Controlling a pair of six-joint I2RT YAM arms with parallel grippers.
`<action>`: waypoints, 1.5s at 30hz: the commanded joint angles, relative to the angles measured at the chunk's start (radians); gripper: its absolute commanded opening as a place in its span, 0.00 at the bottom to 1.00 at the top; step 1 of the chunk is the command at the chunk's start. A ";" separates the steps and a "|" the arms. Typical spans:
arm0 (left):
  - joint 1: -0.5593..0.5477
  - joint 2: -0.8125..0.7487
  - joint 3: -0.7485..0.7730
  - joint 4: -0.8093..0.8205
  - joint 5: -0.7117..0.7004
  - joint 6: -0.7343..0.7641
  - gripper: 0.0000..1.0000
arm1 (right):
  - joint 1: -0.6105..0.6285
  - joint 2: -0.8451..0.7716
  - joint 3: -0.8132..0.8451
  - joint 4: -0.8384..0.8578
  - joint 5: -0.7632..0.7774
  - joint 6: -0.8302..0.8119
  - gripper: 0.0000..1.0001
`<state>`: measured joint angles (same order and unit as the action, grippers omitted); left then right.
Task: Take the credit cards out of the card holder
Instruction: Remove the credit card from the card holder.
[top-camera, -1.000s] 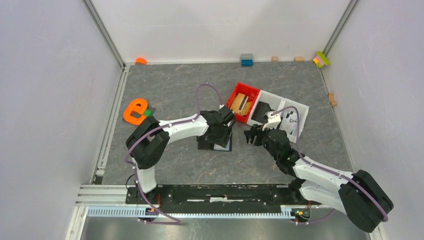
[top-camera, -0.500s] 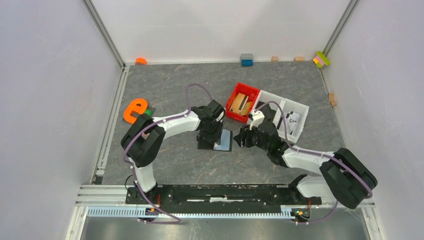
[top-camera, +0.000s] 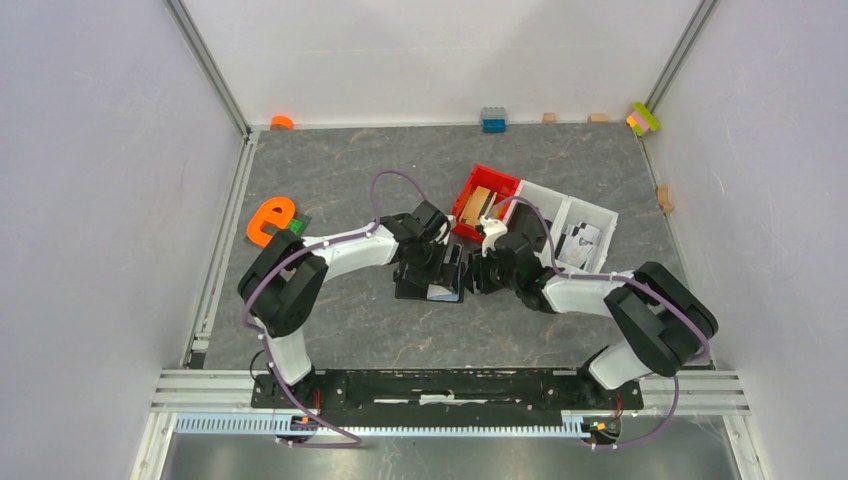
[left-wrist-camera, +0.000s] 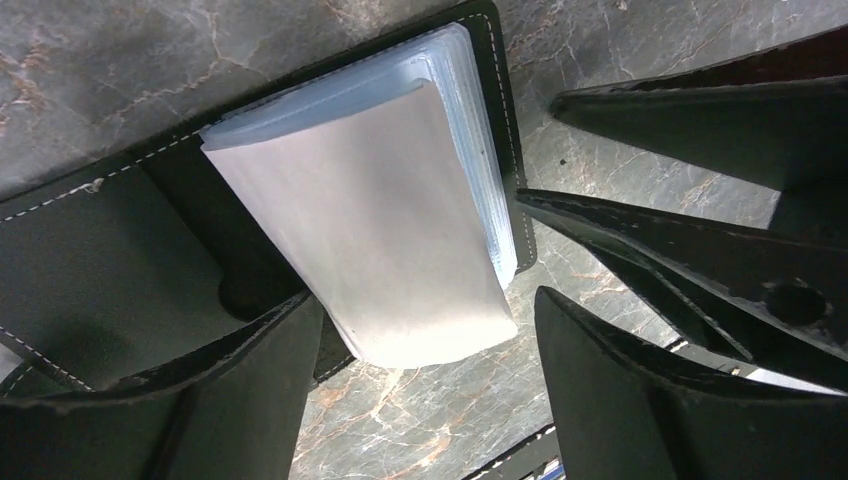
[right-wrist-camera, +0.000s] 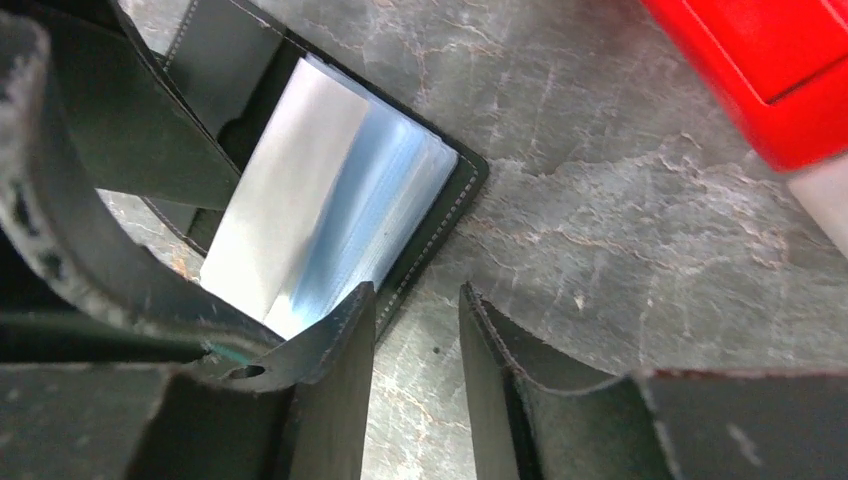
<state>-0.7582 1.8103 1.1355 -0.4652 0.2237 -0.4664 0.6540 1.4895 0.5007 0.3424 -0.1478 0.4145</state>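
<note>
The card holder (left-wrist-camera: 100, 260) lies opened flat on the grey marbled table (top-camera: 350, 170), near the middle of the work area and just in front of the red bin (right-wrist-camera: 770, 60). Its black stitched covers face up, and a stack of pale blue-grey sleeves (left-wrist-camera: 470, 130) rises from the right-hand cover, topped by a greyish-white leaf (left-wrist-camera: 380, 230). Whether that leaf is one of the credit cards or an empty sleeve cannot be told. Several cards lie outside the holder, in the white bin. The left gripper (left-wrist-camera: 430, 300) is released, with its jaws spread wide. One finger (left-wrist-camera: 240, 390) sits over the left-hand cover beside the fold, and the other (left-wrist-camera: 620, 400) sits over bare table past the holder's edge. The free end of the leaf hangs between the two fingers, and neither visibly clamps it. The right gripper (right-wrist-camera: 415, 292) faces the left one from the opposite side, with its jaws parted by only a narrow gap. Only bare table shows in that gap, and the gripper holds nothing. One of its fingertips (right-wrist-camera: 340, 380) overlaps the stitched rim of the holder next to the sleeve stack, and the other stands on the table side, clear of the holder. In the overhead view, the two grippers meet above the holder's right edge.
</note>
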 joint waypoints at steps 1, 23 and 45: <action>-0.014 0.015 -0.023 0.011 -0.026 0.000 0.86 | 0.010 0.057 0.060 -0.029 -0.049 0.005 0.41; -0.063 0.113 0.050 -0.093 -0.232 0.008 0.88 | 0.012 0.027 0.036 0.011 -0.066 0.012 0.20; -0.067 0.162 0.095 -0.164 -0.323 0.009 0.37 | 0.010 -0.153 -0.049 0.011 0.150 0.026 0.11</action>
<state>-0.8524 1.9083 1.2804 -0.6380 -0.0151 -0.4789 0.6617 1.3342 0.4500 0.3267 -0.0162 0.4335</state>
